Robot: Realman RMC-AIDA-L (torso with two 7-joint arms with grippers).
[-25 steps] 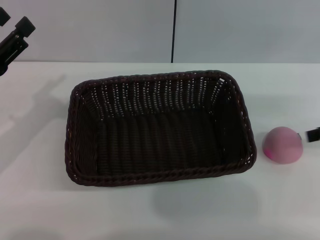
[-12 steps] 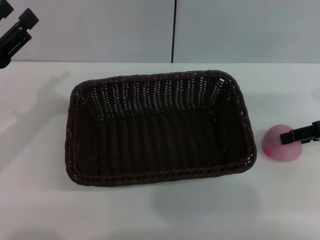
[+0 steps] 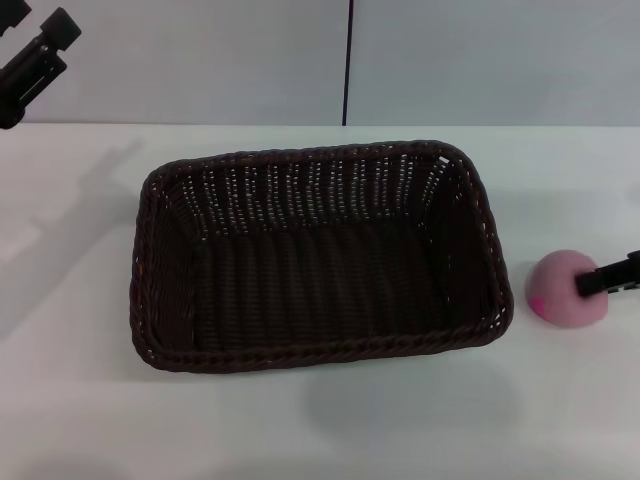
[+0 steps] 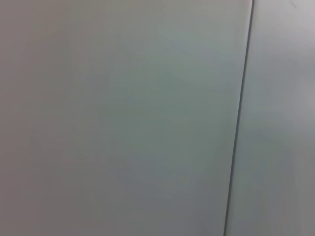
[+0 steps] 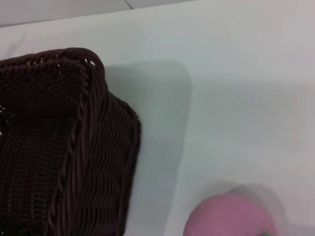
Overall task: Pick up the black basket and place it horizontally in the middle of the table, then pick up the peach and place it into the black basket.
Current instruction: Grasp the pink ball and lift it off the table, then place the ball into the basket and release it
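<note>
The black basket [image 3: 315,255] lies lengthwise across the middle of the white table [image 3: 320,430], open side up and empty. The pink peach [image 3: 562,290] rests on the table just right of the basket. My right gripper [image 3: 607,279] reaches in from the right edge, and one dark finger lies over the peach's right side. The right wrist view shows the basket's corner [image 5: 74,147] and the peach [image 5: 231,217] close below the camera. My left gripper [image 3: 35,45] is raised at the far upper left, away from the basket, with its fingers apart.
A grey wall with a dark vertical seam [image 3: 347,60] stands behind the table. The left wrist view shows only this wall [image 4: 123,118]. Bare tabletop [image 5: 236,98] lies around the basket and the peach.
My right gripper has come in from the right edge and now lies over the peach's right side. My left gripper has risen slightly. The basket and peach have not moved.
</note>
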